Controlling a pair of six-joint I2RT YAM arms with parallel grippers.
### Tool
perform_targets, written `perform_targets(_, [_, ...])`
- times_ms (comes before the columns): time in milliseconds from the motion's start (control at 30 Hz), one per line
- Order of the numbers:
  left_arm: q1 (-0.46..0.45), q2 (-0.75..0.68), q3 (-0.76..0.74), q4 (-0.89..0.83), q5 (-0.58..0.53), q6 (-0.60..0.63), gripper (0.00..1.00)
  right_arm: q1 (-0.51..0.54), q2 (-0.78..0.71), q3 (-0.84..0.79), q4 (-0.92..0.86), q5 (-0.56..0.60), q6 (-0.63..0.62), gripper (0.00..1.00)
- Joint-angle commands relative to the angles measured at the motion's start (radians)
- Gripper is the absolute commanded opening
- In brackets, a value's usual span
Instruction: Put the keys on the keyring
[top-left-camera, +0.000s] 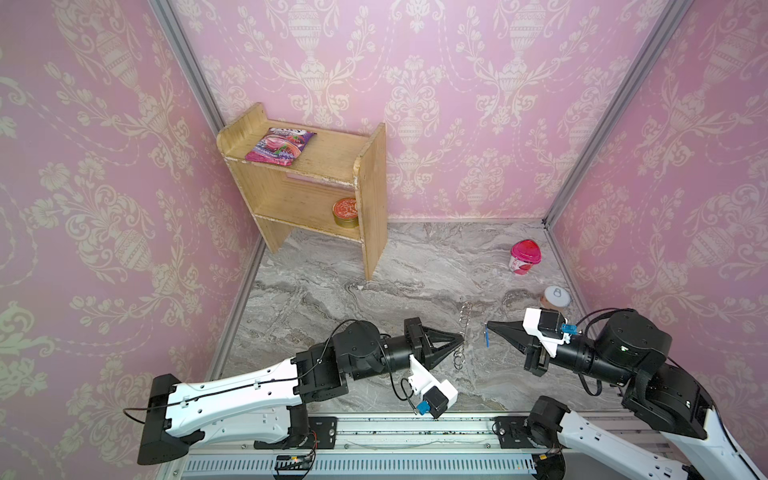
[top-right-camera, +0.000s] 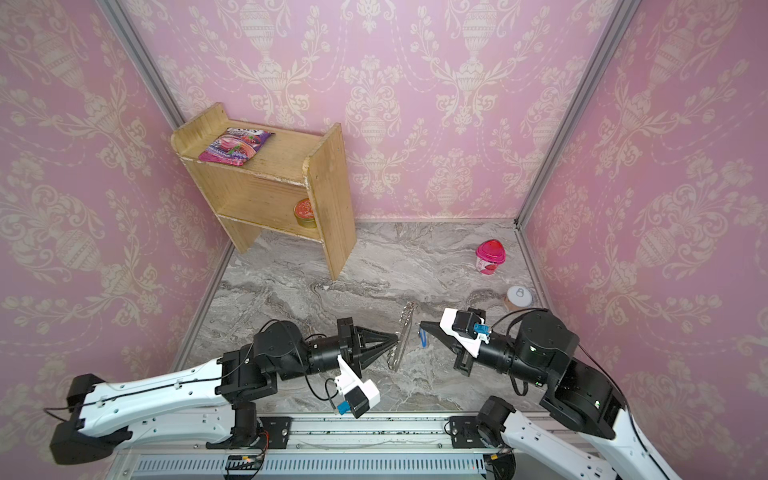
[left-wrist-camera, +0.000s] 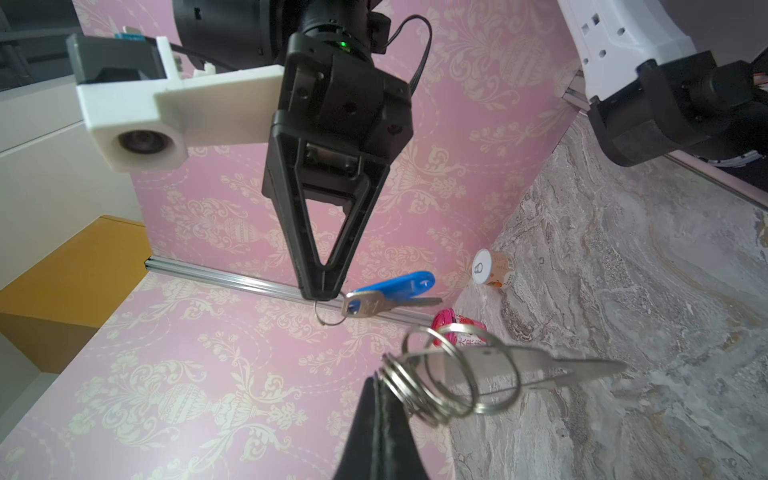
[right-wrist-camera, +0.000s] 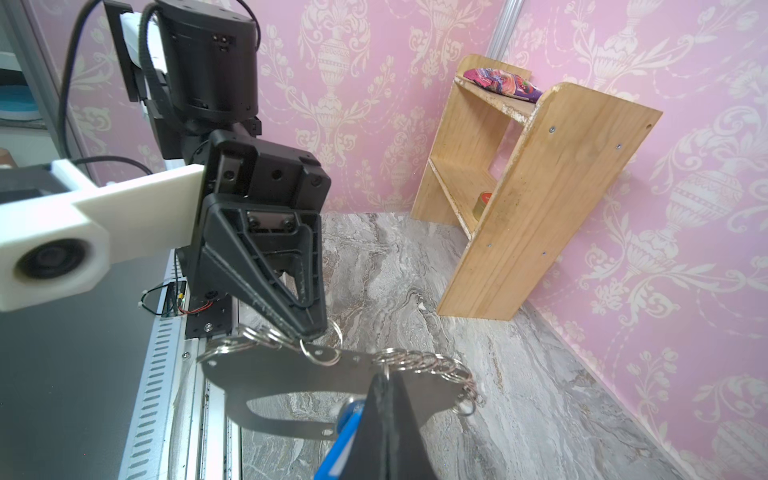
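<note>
Your L hand (top-left-camera: 461, 336) is clenched on keyring (right-wrist-camera: 270, 370), held upright off desk (top-left-camera: 374, 299). R hand (top-left-camera: 490, 325) grips keys (left-wrist-camera: 374, 305), blue tag (left-wrist-camera: 399, 284) dangling, just beside keyring, not touching it.

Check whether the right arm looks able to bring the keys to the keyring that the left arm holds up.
Probably yes. The right gripper, jaws shut on the keys, faces the keyring held by the left gripper across a small open gap, and nothing stands between them.
</note>
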Motion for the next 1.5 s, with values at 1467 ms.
perform_targets(1467, [0.263,0.067,0.013,0.348,0.449,-0.801,0.00,-0.001,-0.120,-0.149,0.269,-0.009,0.017,0.00])
